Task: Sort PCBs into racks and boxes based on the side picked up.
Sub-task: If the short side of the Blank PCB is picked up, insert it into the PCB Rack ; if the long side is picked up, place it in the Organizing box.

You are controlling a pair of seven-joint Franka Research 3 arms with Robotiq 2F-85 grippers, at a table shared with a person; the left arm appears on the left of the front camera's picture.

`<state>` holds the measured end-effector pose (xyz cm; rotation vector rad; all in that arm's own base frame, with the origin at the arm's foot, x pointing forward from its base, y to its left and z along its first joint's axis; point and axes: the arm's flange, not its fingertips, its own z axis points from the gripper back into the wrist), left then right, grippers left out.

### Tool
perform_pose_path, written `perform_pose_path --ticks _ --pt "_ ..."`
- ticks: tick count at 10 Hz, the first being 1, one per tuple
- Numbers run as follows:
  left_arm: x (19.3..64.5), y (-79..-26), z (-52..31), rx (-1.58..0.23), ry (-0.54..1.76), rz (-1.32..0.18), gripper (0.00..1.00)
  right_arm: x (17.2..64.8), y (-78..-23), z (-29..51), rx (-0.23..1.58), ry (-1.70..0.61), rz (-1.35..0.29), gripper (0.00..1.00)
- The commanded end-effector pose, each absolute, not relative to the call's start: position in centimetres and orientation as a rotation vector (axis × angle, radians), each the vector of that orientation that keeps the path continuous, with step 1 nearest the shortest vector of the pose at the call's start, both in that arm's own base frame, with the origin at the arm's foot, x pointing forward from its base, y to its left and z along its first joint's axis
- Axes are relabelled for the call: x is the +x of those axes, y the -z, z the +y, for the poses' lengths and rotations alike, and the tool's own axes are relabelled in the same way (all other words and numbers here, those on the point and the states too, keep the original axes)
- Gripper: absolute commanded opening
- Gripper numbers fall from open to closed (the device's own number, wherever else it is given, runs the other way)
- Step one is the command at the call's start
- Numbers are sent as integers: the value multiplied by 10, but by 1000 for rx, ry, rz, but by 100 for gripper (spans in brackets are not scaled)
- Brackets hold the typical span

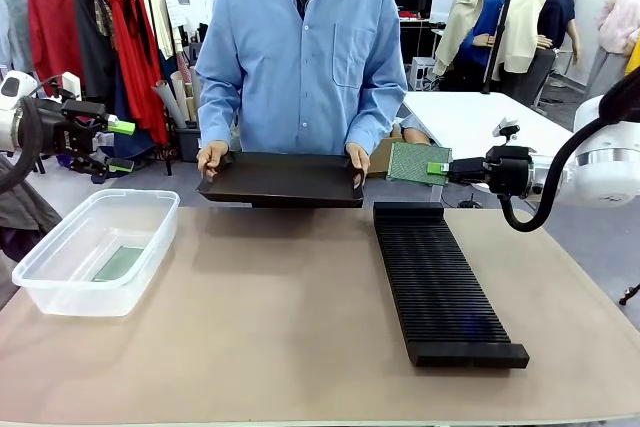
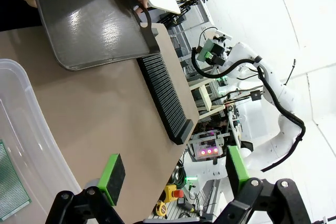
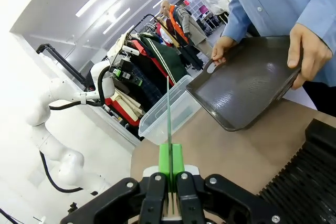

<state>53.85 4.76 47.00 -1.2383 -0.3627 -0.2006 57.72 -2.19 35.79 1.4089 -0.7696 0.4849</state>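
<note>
My right gripper (image 1: pixel 438 168) is shut on a PCB (image 1: pixel 418 162) and holds it upright above the far end of the black slotted rack (image 1: pixel 440 282), dotted face toward the front camera. In the right wrist view that PCB (image 3: pixel 168 114) stands edge-on between the shut green pads (image 3: pixel 164 160) of the gripper (image 3: pixel 170 162). My left gripper (image 1: pixel 122 145) hangs open and empty above the far left of the table, behind the clear box (image 1: pixel 60 272). Another PCB (image 1: pixel 120 263) lies flat in that box. The left wrist view has the open gripper (image 2: pixel 173 174), the box (image 2: pixel 26 129) and its PCB (image 2: pixel 10 182).
A person in a blue shirt stands at the far side, both hands holding a shallow black tray (image 1: pixel 283 180) tilted above the table edge. The rack (image 2: pixel 164 95) runs along the right half of the table. A clothes rail stands behind my left arm.
</note>
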Motion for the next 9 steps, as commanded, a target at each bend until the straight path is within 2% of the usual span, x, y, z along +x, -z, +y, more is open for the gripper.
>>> perform_pose_path --ticks 1,4,5,9 --pt "539 -472 48 -1236 196 -360 100 578 -362 -23 1410 -484 -780 0" --pt "539 -472 48 -1236 196 -360 100 577 -358 -22 1409 -485 -770 0" --pt "539 -472 48 -1236 196 -360 100 578 -356 -23 1355 -592 -777 0" --pt "539 -472 48 -1236 196 -360 100 584 -342 -33 1255 -785 -746 0"
